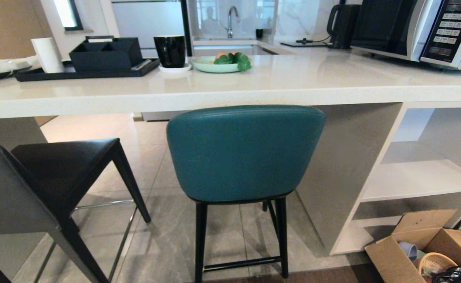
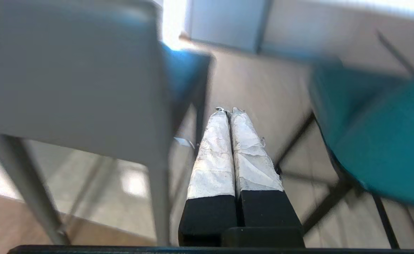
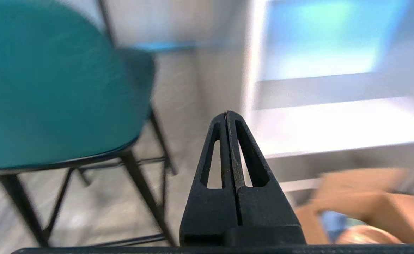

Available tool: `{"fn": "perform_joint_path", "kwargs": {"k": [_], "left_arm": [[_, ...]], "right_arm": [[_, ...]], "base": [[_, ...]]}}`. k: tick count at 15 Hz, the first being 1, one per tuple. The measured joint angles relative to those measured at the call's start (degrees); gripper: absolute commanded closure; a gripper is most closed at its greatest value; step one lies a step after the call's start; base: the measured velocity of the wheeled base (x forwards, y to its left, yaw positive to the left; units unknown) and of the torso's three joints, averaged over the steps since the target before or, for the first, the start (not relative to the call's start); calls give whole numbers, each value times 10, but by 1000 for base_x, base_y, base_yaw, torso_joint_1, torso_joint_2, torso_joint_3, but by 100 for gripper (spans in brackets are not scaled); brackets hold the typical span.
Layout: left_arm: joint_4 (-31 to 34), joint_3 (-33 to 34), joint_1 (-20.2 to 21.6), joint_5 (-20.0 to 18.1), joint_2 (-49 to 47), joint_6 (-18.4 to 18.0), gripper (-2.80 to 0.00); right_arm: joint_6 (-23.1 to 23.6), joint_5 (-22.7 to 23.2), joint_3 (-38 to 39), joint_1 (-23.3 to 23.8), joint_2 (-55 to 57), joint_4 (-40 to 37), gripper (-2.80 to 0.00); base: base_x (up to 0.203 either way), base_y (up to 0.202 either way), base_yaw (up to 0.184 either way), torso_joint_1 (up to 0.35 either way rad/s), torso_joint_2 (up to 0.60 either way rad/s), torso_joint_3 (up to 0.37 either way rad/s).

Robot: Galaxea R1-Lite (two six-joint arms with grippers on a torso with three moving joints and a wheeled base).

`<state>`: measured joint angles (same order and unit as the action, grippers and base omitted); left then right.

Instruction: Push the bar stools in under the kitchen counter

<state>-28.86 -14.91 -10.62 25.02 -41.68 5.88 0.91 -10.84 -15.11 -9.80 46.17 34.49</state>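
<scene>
Both your hands were pinched together, empty: left hand (image 2: 228, 111) between grey stool (image 2: 69, 77) and teal stool (image 2: 387, 141), right hand (image 3: 227, 113) beside teal.

Teal stool (image 1: 244, 153), dark grey stool (image 1: 38, 184), off-white counter (image 1: 254, 84).

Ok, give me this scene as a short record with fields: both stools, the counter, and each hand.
teal stool: backrest at the kitchen counter edge, seat beneath it
grey stool: to the robot's left, backrest out from the counter
left hand: shut, empty, in the gap between both stools, touching neither
right hand: shut, empty, beside the teal stool, facing the white shelving
floor item: open cardboard box by the shelving
</scene>
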Motion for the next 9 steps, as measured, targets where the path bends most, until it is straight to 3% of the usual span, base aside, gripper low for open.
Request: {"fn": "perform_joint_path", "kwargs": {"k": [4, 9], "left_arm": [[29, -2, 51, -25, 131, -25, 0], [169, 24, 90, -97, 293, -34, 0]], "right_arm": [[19, 10, -45, 61, -199, -202, 0], [29, 30, -73, 93, -406, -446, 0]], "base": [[0, 0, 0, 0, 0, 0], [0, 0, 0, 0, 0, 0]]}}
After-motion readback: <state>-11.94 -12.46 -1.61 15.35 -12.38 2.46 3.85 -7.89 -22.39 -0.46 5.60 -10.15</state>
